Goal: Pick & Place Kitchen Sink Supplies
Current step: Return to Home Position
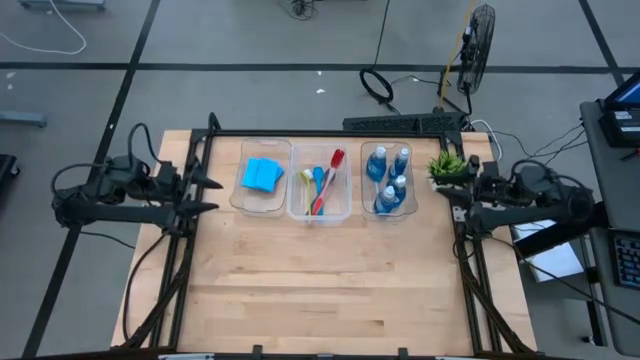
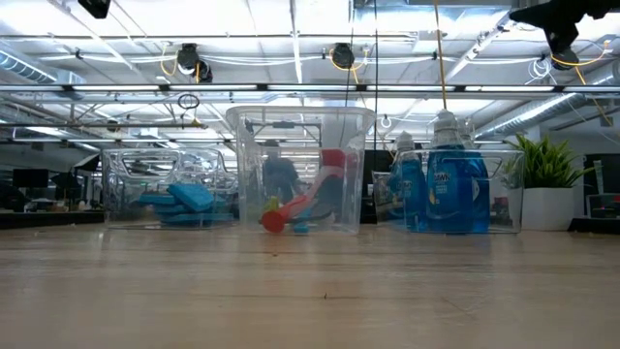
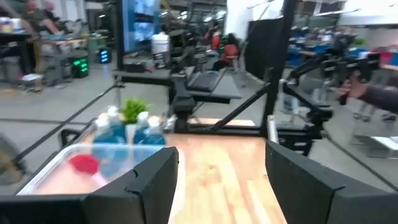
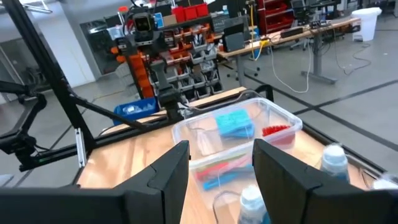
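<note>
while sponges (image 1: 262, 175), brushes (image 1: 325, 185) and bottles (image 1: 378, 163) sit in three clear bins (image 1: 262, 204) at 12 o'clock, left jaws parted at 9 o'clock, right jaws parted at 3 o'clock

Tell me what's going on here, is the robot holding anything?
Nothing is being handled. The left gripper and right gripper hover at the left and right edges of the table, fingers open and empty. The supplies sit in three clear bins at the back: blue sponges in the left bin, brushes in the middle bin, blue bottles in the right bin, with a small green plant beside it.
</note>
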`<action>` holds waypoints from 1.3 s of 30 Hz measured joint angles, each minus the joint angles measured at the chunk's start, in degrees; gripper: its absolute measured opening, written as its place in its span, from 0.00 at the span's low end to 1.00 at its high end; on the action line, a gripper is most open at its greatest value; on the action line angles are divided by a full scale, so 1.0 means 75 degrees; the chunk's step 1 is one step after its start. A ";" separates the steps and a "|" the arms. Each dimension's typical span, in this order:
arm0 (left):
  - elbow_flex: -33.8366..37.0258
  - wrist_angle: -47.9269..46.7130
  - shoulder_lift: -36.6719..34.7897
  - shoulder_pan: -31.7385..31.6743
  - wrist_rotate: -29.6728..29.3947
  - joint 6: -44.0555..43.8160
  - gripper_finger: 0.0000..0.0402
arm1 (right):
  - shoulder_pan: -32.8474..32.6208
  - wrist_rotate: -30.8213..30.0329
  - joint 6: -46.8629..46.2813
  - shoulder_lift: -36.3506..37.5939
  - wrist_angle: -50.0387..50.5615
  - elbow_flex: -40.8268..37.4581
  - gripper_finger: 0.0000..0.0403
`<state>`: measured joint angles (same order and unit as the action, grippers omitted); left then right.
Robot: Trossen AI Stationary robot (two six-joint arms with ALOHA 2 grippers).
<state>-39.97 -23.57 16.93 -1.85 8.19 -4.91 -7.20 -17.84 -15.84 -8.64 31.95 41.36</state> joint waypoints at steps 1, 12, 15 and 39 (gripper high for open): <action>0.0000 -0.0117 -0.0050 0.0015 -0.0144 0.0000 0.60 | 0.0000 -0.0012 -0.0017 0.0087 0.0102 -0.0003 0.41; 0.2108 0.1596 -0.1385 0.0029 -0.0359 -0.0217 0.60 | -0.0001 -0.0008 -0.0151 0.0475 0.0040 -0.0500 0.41; 0.2574 0.1737 -0.1790 0.0029 -0.0435 -0.0380 0.60 | 0.0000 -0.0009 -0.0307 0.0658 -0.0250 -0.0969 0.41; 0.4237 0.2645 -0.2218 0.0029 -0.0582 -0.0367 0.60 | -0.0003 0.0066 -0.0697 0.1127 -0.1597 -0.3127 0.41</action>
<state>-8.19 -3.73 0.30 -1.63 3.82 -7.66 -7.22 -17.34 -21.06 -0.19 19.97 17.91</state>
